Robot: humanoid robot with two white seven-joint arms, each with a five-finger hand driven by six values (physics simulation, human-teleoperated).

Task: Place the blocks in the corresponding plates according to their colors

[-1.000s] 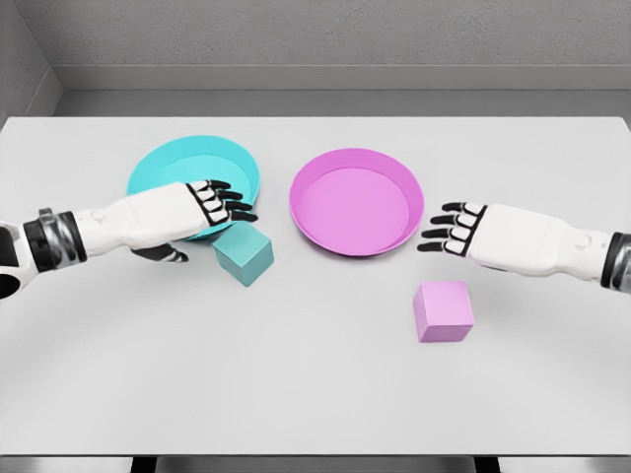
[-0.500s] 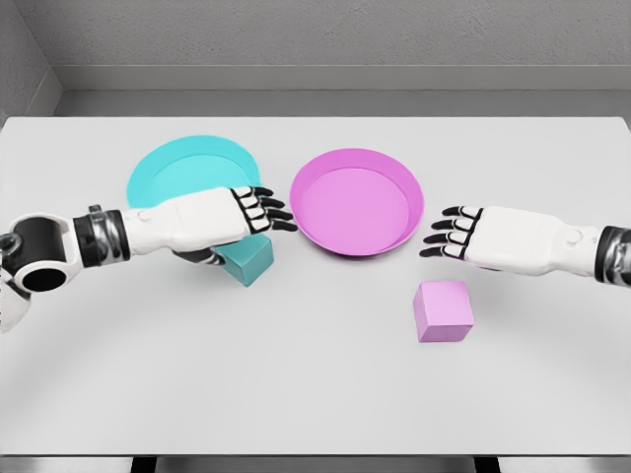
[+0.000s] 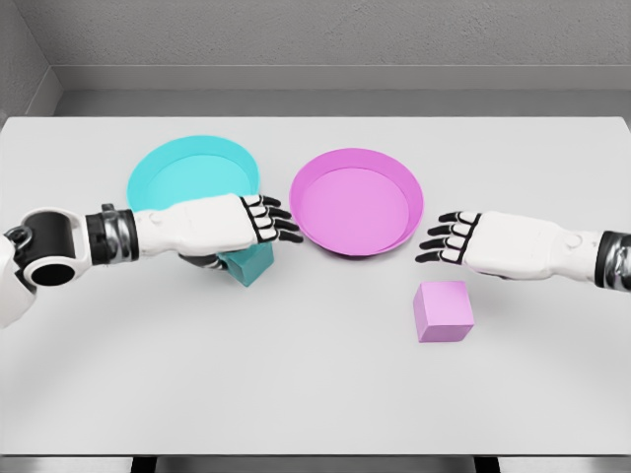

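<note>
A teal block [image 3: 252, 265] lies on the white table just in front of the teal plate [image 3: 182, 166]. My left hand [image 3: 258, 229] lies flat over the block and hides its top and left part. Its fingers [image 3: 279, 223] stretch out open towards the pink plate [image 3: 357, 158], and the thumb hangs down at the block's left side. A pink block [image 3: 443, 310] sits in front of and to the right of the pink plate. My right hand [image 3: 442, 237] hovers open just behind it, to the right of the pink plate, fingers spread and holding nothing.
Both plates hold nothing. The white table [image 3: 315, 384] stretches wide in front of the blocks, and a grey wall [image 3: 315, 39] runs behind its far edge.
My left hand has slid right across the teal block and now covers most of it. The right hand has barely shifted. Both blocks are where they were.
</note>
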